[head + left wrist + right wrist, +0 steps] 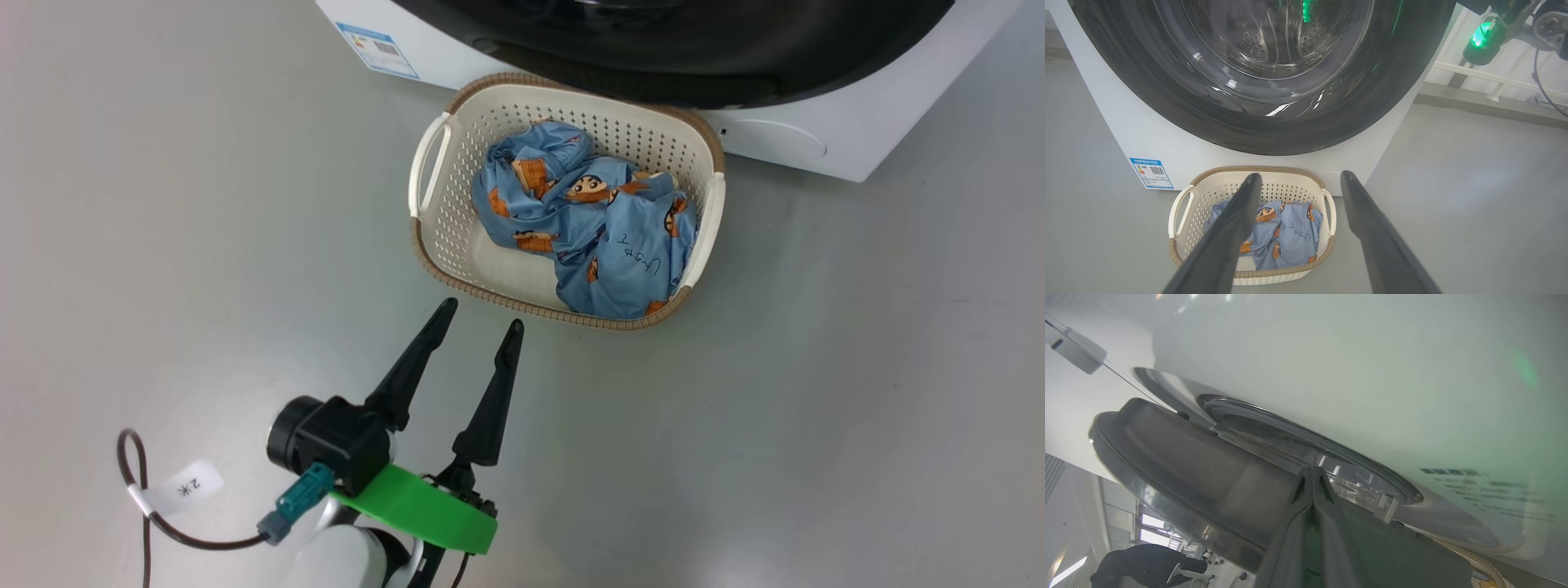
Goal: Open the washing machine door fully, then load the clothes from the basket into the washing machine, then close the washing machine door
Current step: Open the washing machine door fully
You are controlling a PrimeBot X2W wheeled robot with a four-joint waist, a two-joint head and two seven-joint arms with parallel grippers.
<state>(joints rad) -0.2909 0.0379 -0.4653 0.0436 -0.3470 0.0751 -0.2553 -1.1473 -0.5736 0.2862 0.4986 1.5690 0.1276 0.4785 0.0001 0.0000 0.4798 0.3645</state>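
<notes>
The washing machine (816,139) stood on the grey floor (816,408), blue label (377,47) low on its front. The basket (465,237) sat on the floor just in front of the machine, far rim about touching the front panel, right under the washing machine door (694,49). The clothes (604,237) were bunched in the basket, on the side away from the label, none in the machine.

The left gripper (482,314) hung farther out from the machine than the basket, just short of the basket's outer rim and not touching it. Its fingers were spread wide, pointed toward the machine, holding nothing. In the left wrist view the same gripper (1301,175) framed the basket (1184,241) and clothes (1290,237), with the door (1265,130) and label (1151,172) on the machine (1147,134) behind.

The right gripper (1312,470) was up at the machine's front (1372,375), fingers pressed flat together with nothing between them. Its tips were at the gap where the door (1180,465) stood off the panel. The door looked ajar, not fully open. Couldn't tell if the tips touched the door.
</notes>
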